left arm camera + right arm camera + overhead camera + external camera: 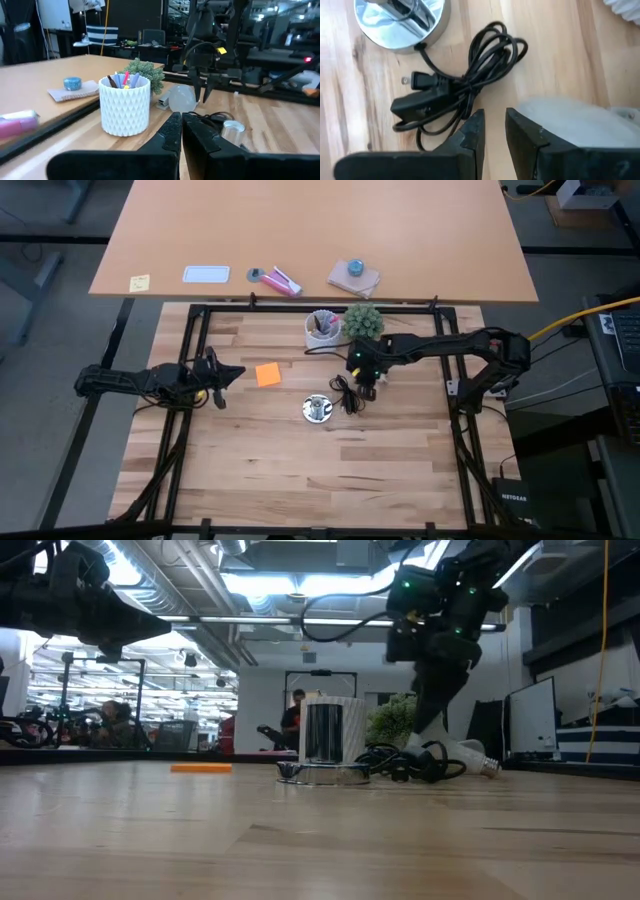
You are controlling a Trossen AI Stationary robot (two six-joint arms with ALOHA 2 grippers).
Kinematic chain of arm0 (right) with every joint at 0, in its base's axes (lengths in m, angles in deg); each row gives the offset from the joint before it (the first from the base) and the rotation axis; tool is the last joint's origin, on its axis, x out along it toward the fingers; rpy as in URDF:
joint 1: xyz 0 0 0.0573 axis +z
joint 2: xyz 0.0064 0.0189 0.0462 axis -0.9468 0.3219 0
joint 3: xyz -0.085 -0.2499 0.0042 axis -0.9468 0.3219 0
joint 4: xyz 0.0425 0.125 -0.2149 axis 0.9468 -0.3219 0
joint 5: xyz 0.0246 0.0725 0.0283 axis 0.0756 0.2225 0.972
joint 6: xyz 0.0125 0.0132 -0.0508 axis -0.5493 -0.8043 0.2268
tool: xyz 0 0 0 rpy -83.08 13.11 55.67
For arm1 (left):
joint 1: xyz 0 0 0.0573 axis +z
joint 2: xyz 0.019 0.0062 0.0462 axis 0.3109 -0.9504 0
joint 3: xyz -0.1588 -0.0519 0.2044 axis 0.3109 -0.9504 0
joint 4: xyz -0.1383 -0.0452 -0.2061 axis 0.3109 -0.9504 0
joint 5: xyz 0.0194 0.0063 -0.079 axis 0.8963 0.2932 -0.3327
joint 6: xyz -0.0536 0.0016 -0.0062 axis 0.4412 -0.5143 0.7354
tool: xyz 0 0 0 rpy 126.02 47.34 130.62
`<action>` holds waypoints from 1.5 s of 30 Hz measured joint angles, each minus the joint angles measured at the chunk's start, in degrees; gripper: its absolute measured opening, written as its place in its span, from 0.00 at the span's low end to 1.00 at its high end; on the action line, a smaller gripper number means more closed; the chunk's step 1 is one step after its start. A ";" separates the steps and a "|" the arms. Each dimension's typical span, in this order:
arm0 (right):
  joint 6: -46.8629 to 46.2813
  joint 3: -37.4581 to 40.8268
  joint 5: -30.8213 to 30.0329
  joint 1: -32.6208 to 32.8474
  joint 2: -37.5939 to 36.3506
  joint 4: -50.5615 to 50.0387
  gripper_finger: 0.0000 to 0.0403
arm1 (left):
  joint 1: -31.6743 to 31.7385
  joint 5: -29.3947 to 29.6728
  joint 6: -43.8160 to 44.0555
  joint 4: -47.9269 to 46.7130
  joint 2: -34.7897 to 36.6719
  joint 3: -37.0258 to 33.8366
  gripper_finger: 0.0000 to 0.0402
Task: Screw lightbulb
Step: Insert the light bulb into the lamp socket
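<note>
The lightbulb lies on its side on the wooden table, its frosted dome next to the coiled black cord and its grey screw base pointing away from it. My right gripper hovers just above it, slanting down, its fingers a little apart with nothing between them. The bulb lies outside one finger. The shiny metal socket stands on the table to the left of the cord. My left gripper waits shut at the table's left, held level above the wood.
A white patterned cup with pens and a small green plant stand at the far edge behind the bulb. An orange note lies between the left gripper and the socket. The near half of the table is bare wood.
</note>
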 joint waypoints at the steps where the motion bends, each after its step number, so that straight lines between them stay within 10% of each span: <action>1: -0.02 0.00 0.00 0.00 0.00 0.30 0.19 | 0.00 0.01 0.63 0.02 0.00 0.00 0.01; 45: -18.48 0.00 -10.89 -0.07 -0.04 -11.81 0.19 | 0.00 0.01 1.75 0.25 0.00 -0.02 0.01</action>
